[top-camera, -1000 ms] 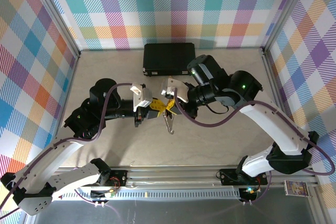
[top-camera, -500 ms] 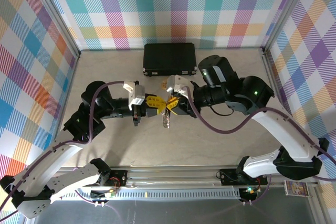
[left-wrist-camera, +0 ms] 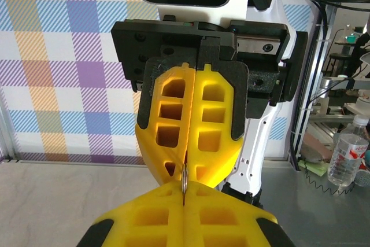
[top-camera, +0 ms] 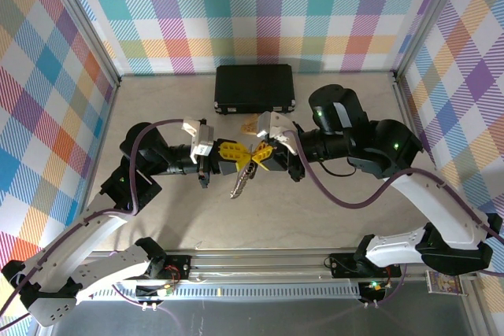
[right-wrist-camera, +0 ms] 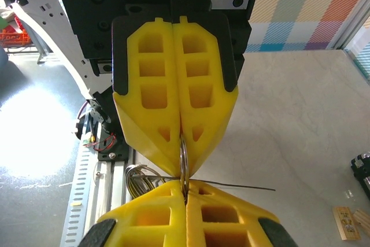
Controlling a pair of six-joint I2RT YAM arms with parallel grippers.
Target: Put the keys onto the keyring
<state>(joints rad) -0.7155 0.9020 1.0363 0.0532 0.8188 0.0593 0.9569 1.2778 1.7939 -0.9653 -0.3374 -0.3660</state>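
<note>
**Keyring pinched in mid-air between two pairs of closed fingers**

The keyring hangs tilted above the desk. Its upper edge is caught where the left fingers and the right fingers meet tip to tip, both pairs narrowed right down onto the metal. It looks light, thin and stiff, and slick against the hard plastic, so it would probably swivel or slide in a tip-only pinch. A grip flat across its faces near the rim, leaving the hole free, seems safest. The black case lies well apart, toward the back wall.
</note>
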